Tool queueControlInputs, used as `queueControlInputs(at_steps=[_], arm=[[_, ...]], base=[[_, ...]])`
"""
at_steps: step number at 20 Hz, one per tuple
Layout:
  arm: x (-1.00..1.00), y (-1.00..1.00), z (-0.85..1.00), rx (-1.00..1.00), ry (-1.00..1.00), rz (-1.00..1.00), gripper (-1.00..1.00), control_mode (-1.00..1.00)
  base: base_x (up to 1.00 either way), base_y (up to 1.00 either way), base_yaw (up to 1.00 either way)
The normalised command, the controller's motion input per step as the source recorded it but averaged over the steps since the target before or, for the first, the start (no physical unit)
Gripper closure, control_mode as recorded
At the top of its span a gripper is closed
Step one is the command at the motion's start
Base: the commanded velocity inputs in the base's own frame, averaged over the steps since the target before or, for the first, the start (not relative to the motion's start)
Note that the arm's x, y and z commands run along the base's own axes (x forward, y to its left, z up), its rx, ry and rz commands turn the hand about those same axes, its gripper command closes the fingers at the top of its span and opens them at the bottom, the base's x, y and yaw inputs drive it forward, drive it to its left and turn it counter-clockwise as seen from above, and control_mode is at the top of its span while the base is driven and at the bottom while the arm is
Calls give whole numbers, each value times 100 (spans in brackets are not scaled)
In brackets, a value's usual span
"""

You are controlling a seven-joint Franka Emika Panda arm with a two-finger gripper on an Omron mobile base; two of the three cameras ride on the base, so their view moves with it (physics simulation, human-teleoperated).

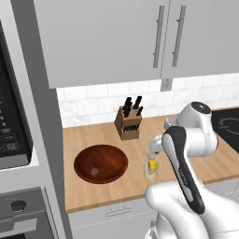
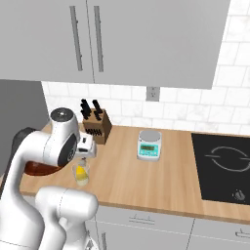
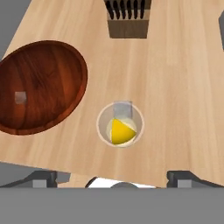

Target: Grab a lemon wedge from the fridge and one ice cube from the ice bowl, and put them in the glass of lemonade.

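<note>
The gripper [image 3: 113, 177] hung directly above the glass of lemonade [image 3: 120, 124], its two dark finger tips [image 3: 41, 178] set wide apart at either side of the hand view and holding nothing. The glass was a small clear round tumbler standing upright on the wooden counter [image 3: 175, 87]. Inside it, the lemon wedge [image 3: 121, 131] lay as a smooth bright yellow piece in pale liquid, and a pale grey squarish ice cube [image 3: 122, 109] sat just beside it against the rim. In the left base view the same glass [image 1: 151, 167] stood near the counter's front edge with the yellow wedge [image 1: 152, 165] showing through its side, below the gripper [image 1: 154, 145].

Just beside the glass lay the ice bowl [image 3: 37, 85], wide, shallow and round, of glossy reddish-brown wood with visible grain. One small grey ice cube [image 3: 19, 98] rested on its floor, apart from the walls.

The counter was light wood with fine straight grain. Farther back stood a brown wooden knife block [image 1: 128, 123] with black handles sticking up at an angle. In the right base view a small scale [image 2: 149, 145] with a round grey platform and a teal face sat farther along the counter; its display was too small to read. A black cooktop [image 2: 222, 166] lay flush in the counter beyond it. White tile and grey flat-front wall cabinets [image 1: 107, 37] with long bar handles closed the back.
</note>
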Motion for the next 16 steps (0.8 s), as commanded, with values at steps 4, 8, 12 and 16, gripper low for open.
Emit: queueControlInputs(at_steps=[4, 8, 12, 16], arm=[[-60, 29, 32, -4, 0, 0, -100, -100], [-36, 10, 49, -8, 0, 0, -100, -100], [-26, -3, 38, -6, 0, -4, -100, -100], [-43, -16, 20, 0, -6, -8, -100, -100]], base=[[0, 0, 0], [0, 0, 0], [0, 0, 0], [0, 0, 0]])
